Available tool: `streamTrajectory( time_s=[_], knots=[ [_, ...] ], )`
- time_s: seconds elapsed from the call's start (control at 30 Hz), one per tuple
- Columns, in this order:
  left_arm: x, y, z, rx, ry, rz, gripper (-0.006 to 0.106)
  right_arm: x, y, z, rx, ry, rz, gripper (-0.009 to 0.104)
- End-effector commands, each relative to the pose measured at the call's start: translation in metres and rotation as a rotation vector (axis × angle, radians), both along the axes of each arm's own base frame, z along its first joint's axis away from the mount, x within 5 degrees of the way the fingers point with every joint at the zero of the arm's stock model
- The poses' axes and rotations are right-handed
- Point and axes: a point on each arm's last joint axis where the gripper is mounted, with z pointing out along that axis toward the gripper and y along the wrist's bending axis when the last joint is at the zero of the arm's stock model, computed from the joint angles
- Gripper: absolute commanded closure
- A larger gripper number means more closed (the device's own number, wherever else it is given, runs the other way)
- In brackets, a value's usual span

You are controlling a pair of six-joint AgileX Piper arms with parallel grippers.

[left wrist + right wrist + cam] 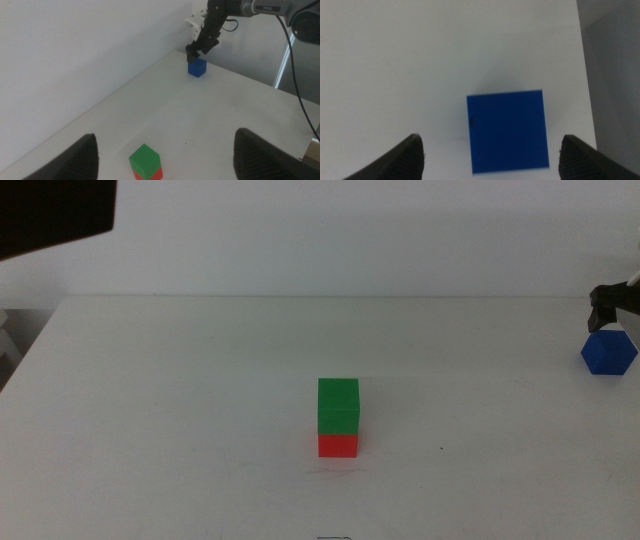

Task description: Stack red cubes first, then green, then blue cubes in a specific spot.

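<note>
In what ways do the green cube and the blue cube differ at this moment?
The green cube rests on the red cube near the table's middle; the blue cube sits directly on the table by its right edge. The right claw hovers open over the blue cube; no claw is near the green one. Both look the same size.

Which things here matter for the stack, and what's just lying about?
Job:
- green cube on red cube
- blue cube, under the open right gripper
- open left gripper, waiting back from the stack

Lying about:
- nothing but the table
</note>
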Motion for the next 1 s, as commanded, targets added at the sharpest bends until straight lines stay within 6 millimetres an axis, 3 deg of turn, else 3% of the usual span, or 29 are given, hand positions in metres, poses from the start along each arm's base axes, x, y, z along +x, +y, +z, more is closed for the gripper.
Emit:
streamTrajectory(
  time_s=[0.0,0.33,0.53,0.6,0.67,0.73,0.8,0.83,0.97],
  knots=[
    [-0.001,0.000,0.012,-0.077,-0.052,0.004,0.010,0.002,-0.005,0.038,-0.053,-0.141,0.005,0.001],
    [-0.001,0.000,0.012,-0.077,-0.052,0.004,0.010,0.008,-0.010,0.016,-0.105,-0.108,0.020,0.004],
    [-0.001,0.000,0.012,-0.077,-0.052,0.004,0.010,0.010,-0.011,0.005,-0.096,-0.076,0.021,0.012],
    [-0.001,0.000,0.012,-0.077,-0.052,0.004,0.010,0.010,-0.011,0.002,-0.095,-0.066,0.021,0.021],
    [-0.001,0.000,0.012,-0.077,-0.052,0.004,0.010,0.010,-0.011,0.000,-0.095,-0.055,0.026,0.037],
    [-0.001,0.000,0.012,-0.077,-0.052,0.004,0.010,0.009,-0.011,-0.001,-0.096,-0.048,0.030,0.059],
    [-0.001,0.000,0.012,-0.077,-0.052,0.004,0.010,0.008,-0.010,0.002,-0.088,-0.051,0.029,0.089],
    [-0.001,0.000,0.012,-0.077,-0.052,0.004,0.010,0.007,-0.008,0.007,-0.082,-0.062,0.029,0.097],
    [-0.001,0.000,0.012,-0.077,-0.052,0.004,0.010,-0.005,0.008,0.039,-0.054,-0.069,0.054,0.096]
  ],
)
